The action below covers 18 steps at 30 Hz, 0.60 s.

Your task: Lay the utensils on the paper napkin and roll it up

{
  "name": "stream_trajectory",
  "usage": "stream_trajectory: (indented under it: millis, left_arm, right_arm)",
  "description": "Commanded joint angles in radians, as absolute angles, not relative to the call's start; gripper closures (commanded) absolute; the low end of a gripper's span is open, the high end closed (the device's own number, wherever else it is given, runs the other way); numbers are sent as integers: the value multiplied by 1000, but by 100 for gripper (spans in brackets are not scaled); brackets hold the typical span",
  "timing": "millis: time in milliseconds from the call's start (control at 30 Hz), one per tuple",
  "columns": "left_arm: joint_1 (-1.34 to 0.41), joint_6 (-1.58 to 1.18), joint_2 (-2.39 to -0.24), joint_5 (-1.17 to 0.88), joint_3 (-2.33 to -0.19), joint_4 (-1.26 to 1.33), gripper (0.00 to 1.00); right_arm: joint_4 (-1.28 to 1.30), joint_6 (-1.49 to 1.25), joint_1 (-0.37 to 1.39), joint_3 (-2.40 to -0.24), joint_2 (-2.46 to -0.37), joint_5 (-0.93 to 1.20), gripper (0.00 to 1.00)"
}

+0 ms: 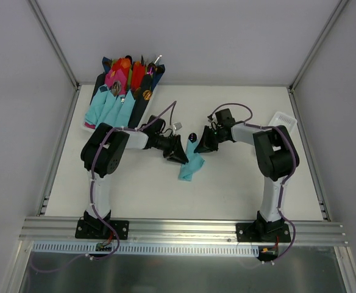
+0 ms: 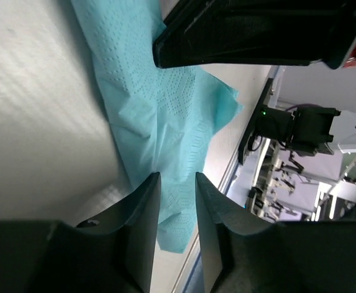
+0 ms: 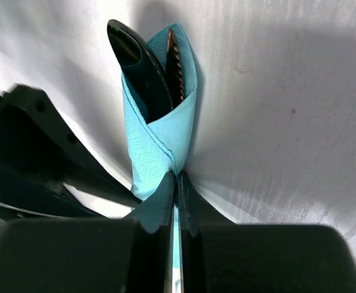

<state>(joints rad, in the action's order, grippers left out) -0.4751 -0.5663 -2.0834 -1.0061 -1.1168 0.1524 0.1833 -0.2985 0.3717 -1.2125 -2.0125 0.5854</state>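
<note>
The thin teal paper napkin (image 1: 191,166) lies near the middle of the white table (image 1: 239,189), between the two arms. It is rolled into a narrow, loose cone. From its open far end two utensils stick out: a spoon with a dark oval bowl (image 3: 132,52) and, just beside it, a brownish knife with a serrated blade (image 3: 173,67). Their handles are hidden inside the paper.

The right end effector (image 3: 177,177) has its fingers pressed together on the middle of the roll, with a thin edge of teal paper pinched between them. The left end effector (image 2: 177,180) is low over the loose, crumpled part of the napkin. Its two fingers stand a little apart, and the paper shows through the gap; they do not clamp it. In the top view both end effectors point toward each other, close on each side of the roll.

At the far left corner of the table there is a white tray with teal, pink, red and navy napkin rolls (image 1: 126,85). A white plastic basket (image 1: 286,121) stands at the right edge.
</note>
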Motion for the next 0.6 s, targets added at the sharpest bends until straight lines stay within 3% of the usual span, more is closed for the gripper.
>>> stream_trajectory:
  millis: [0, 300, 567]
  left_arm:
    - [-433, -485, -1991, -962, -1103, 106, 68]
    - [-356, -443, -1979, -974, -1104, 71, 57]
    - [-354, -413, -2052, -1025, -1157, 109, 54]
  right_arm:
    - [152, -270, 388, -1180, -1967, 580, 100]
    - [20, -268, 387, -1109, -1899, 610, 100]
    - [-155, -294, 388, -1026, -1856, 667, 100]
